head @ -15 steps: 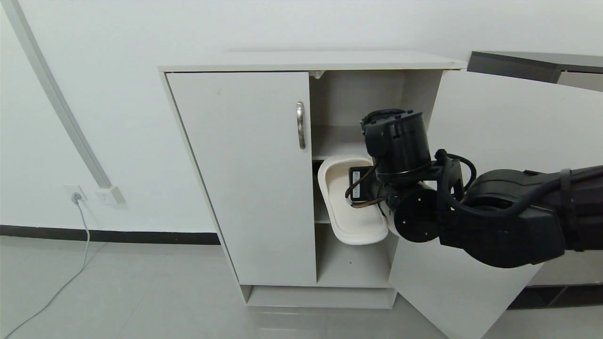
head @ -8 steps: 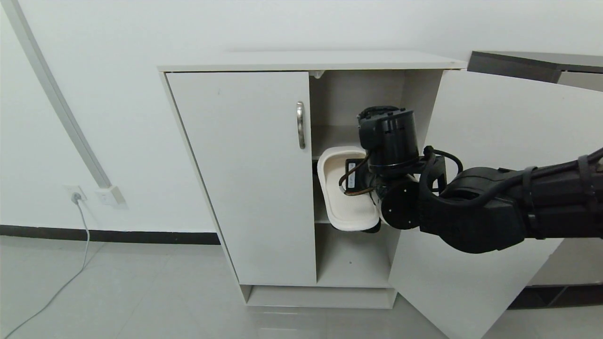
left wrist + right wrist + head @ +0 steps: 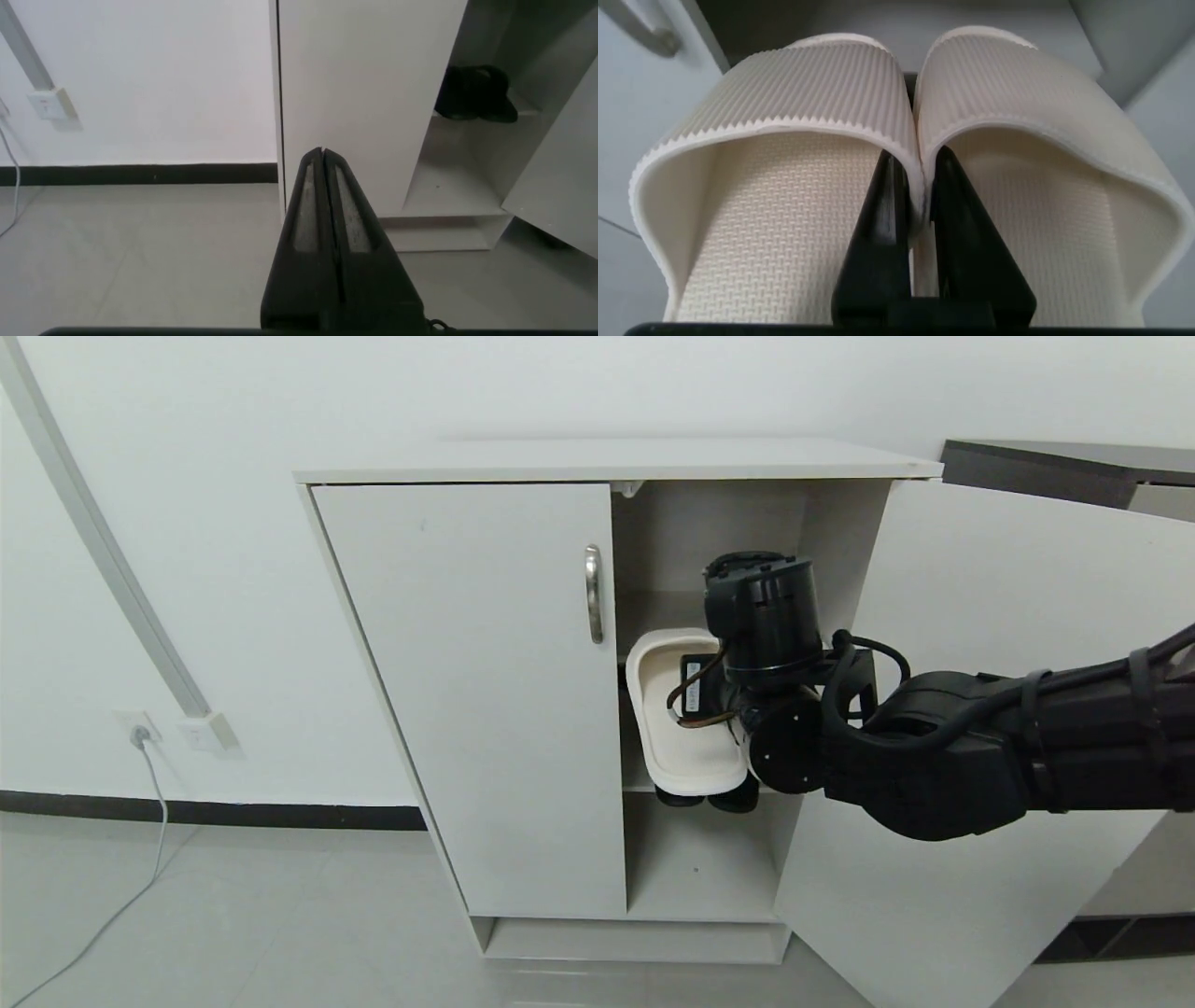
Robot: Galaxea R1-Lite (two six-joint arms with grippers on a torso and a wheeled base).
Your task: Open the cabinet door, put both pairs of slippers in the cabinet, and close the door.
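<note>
- Likely called for easing straight in, level, clear of the shut door (image 3: pixel 485 691) and black pair (image 3: pixel 476 93)
- Right gripper (image 3: pixel 918 175) clamped on slippers (image 3: pixel 813 103) by their inner sides; left gripper (image 3: pixel 322 159) pressed together, empty
- Hung in the cabinet (image 3: pixel 616 457) opening, just above the black pair
- Looked cream, ribbed, soft, side by side

- The cabinet (image 3: pixel 467 709), at the centre of the head view, looks like smooth, matt white board.
- Its door handle (image 3: pixel 593 594) is brushed metal with a dull shine.
- The cream slippers (image 3: pixel 785 243) look like matt foam or rubber, with ribbed straps and finely dimpled insoles.
- The right gripper (image 3: pixel 918 187) has smooth black plastic fingers.
- The floor (image 3: pixel 233 915), at lower left, is grey tile with a faint gloss.
</note>
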